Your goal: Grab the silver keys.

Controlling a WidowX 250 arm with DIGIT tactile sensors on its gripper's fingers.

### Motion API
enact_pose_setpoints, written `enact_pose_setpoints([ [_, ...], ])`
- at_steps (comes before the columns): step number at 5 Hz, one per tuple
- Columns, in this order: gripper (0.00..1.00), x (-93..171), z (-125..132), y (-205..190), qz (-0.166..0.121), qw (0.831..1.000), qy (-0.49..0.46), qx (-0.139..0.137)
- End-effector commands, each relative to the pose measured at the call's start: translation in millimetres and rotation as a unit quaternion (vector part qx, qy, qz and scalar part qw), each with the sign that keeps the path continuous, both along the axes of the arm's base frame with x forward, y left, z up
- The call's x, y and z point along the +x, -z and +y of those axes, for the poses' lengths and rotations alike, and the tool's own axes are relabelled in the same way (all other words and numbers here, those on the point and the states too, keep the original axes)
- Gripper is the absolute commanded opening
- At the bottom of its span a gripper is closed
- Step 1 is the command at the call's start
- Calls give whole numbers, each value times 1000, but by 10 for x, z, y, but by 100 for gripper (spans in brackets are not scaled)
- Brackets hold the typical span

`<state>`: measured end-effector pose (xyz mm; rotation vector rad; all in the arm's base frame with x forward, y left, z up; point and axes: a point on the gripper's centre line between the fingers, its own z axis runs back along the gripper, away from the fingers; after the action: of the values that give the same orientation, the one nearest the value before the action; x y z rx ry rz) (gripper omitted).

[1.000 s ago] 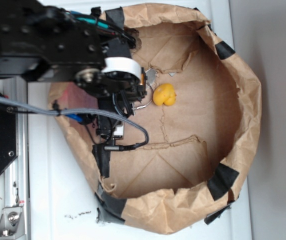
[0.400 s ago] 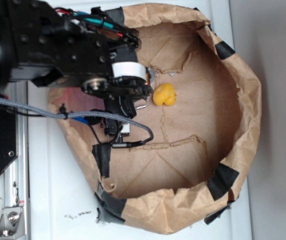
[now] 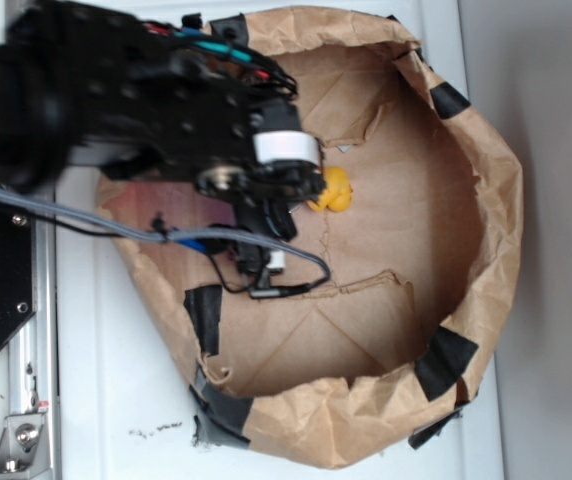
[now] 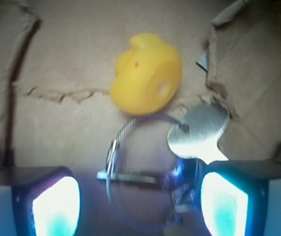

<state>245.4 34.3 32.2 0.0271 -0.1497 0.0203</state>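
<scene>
**A:** Gripper [image 4: 140,204] state? Wrist cam shows both fingers [image 4: 57,201] spread wide, nothing pinched between them, so released

**B:** Agreed. Where are the silver keys [image 4: 180,147] relative to it?

**A:** Between the fingers, lying on the brown paper floor [image 4: 71,59]. Bright key with the rounded head sits just inside the finger on the view's right side, wire ring loops toward the middle of the gap, a darker key lies crosswise low in the gap. Can't tell if either finger touches metal, view is blurred there

**B:** And the yellow rubber toy [image 4: 146,73]?

**A:** Just beyond the keys, farther from the gripper. Ring's far arc runs right up to the toy's underside, looks like touching but not certain

**B:** Exterior view?

**A:** Black arm [image 3: 146,110] reaches in over the upper-left rim of the paper bag [image 3: 486,200], wrist with the white band hides the keys almost completely. Toy [image 3: 334,190] peeks out right beside the gripper's right edge. Bag sits on the white table [image 3: 116,400], black tape patches on its rim

**B:** Grasp done?

**A:** Not yet, keys flat on the paper
</scene>
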Motion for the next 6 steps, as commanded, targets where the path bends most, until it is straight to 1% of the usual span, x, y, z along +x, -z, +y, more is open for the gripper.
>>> enact_pose_setpoints([
  [1,100,94,-41,12,8,1000,8,26],
  [2,100,77,4,60,9,999,-2,46],
  [3,42,-16,0,79,-9,998,8,67],
  [4,0,-50,24,93,-8,998,0,69],
  [6,0,-132,49,107,-11,998,-1,68],
])
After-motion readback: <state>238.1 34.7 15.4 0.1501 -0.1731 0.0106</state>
